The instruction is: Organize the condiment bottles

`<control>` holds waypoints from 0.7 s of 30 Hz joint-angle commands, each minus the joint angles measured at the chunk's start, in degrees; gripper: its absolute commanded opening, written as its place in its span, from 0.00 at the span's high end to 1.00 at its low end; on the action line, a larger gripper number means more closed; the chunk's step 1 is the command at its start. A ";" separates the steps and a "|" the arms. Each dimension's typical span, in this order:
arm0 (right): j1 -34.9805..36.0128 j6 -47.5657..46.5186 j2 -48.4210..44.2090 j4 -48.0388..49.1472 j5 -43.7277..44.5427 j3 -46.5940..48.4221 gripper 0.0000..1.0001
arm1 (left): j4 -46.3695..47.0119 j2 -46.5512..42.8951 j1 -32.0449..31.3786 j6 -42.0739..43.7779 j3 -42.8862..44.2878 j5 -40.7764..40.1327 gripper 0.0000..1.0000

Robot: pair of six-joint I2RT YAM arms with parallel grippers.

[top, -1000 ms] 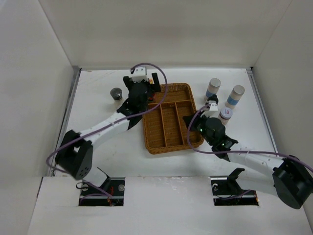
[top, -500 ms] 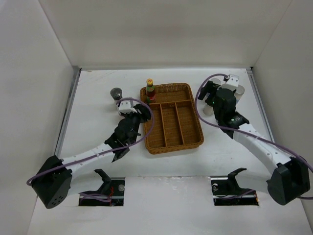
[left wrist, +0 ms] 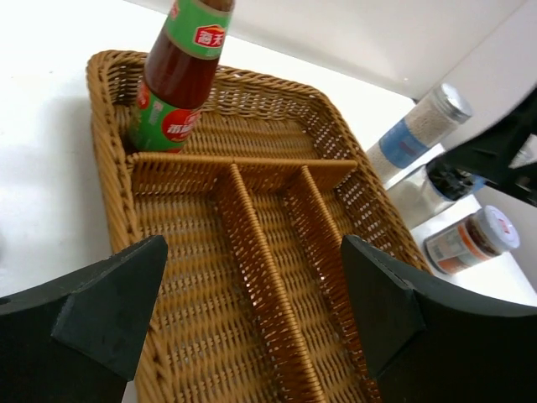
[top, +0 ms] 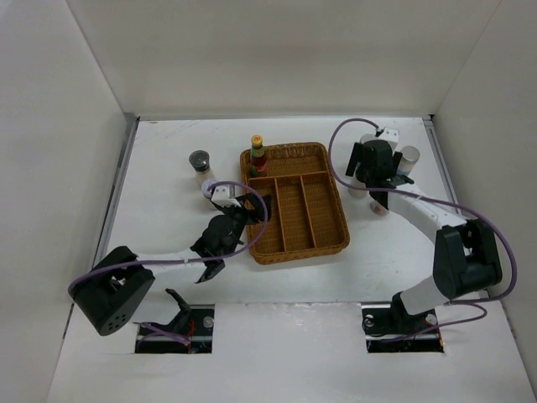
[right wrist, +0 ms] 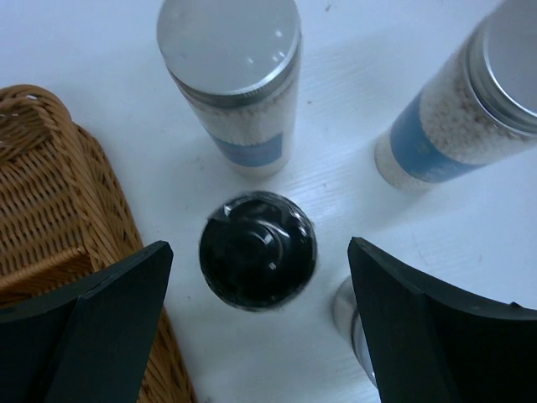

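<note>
A slim red-green bottle [top: 258, 154] [left wrist: 176, 80] stands upright in the wicker tray's [top: 295, 237] back-left compartment. My left gripper [top: 256, 208] [left wrist: 252, 294] hovers open over the tray's left side, holding nothing. To the right of the tray, my right gripper [top: 370, 170] [right wrist: 258, 267] is open above a black-capped pale bottle [right wrist: 258, 250], one finger on each side and not touching it. Two white cylinders with blue bands [right wrist: 232, 80] [right wrist: 466, 105] stand just beyond it. A white-lidded jar [left wrist: 470, 240] [top: 379, 206] sits nearer. A grey-lidded shaker [top: 200, 161] stands left of the tray.
The tray's three long compartments [left wrist: 252, 252] hold nothing. White walls enclose the table on three sides. The tray's right rim [right wrist: 59, 193] lies close to my right gripper's left finger. Another silver lid [right wrist: 352, 323] shows beside the right finger.
My left gripper drew back from the red-green bottle in the tray to the tray's left side. My right gripper opened and swung to the back right, over the black-capped pale bottle.
</note>
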 commanded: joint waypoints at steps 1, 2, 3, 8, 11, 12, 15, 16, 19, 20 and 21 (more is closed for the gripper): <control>-0.42 -0.64 3.00 1.16 -2.36 5.04 0.10 | 6.94 0.38 -0.44 -0.94 -0.27 2.11 0.15; -0.42 -0.55 4.14 1.42 -2.36 5.31 0.11 | 6.94 0.47 -0.27 -0.85 -0.26 2.20 0.15; -0.42 -0.38 5.37 1.51 -2.44 5.66 0.13 | 6.94 0.47 -0.18 -0.85 -0.26 2.20 0.15; -0.33 -0.12 8.46 0.55 -1.04 6.63 0.20 | 6.94 0.03 0.52 -0.85 -0.70 1.94 0.15; -0.50 0.24 7.50 0.55 0.54 5.76 0.19 | 6.94 0.38 0.96 -0.94 -0.62 2.20 0.15; -0.59 0.15 7.06 0.63 0.98 5.49 0.20 | 6.94 0.29 0.88 -0.94 -0.62 2.20 0.15; -0.33 0.24 6.27 0.63 0.72 5.14 0.38 | 6.94 0.73 0.88 -0.94 -0.44 2.20 0.15; -0.33 0.24 5.83 0.81 1.15 5.14 0.43 | 6.94 0.82 0.96 -1.02 -0.44 2.20 0.15; 0.19 0.59 2.15 2.21 2.12 5.05 0.54 | 6.94 -0.50 0.96 -1.03 -0.97 1.94 0.15; 0.98 0.50 0.13 3.09 3.08 4.88 0.55 | 6.94 -0.59 0.96 -1.03 -1.05 1.76 0.15; 1.60 0.24 -1.28 3.62 4.31 4.87 0.55 | 6.94 -0.41 1.14 -1.03 -1.06 1.59 0.15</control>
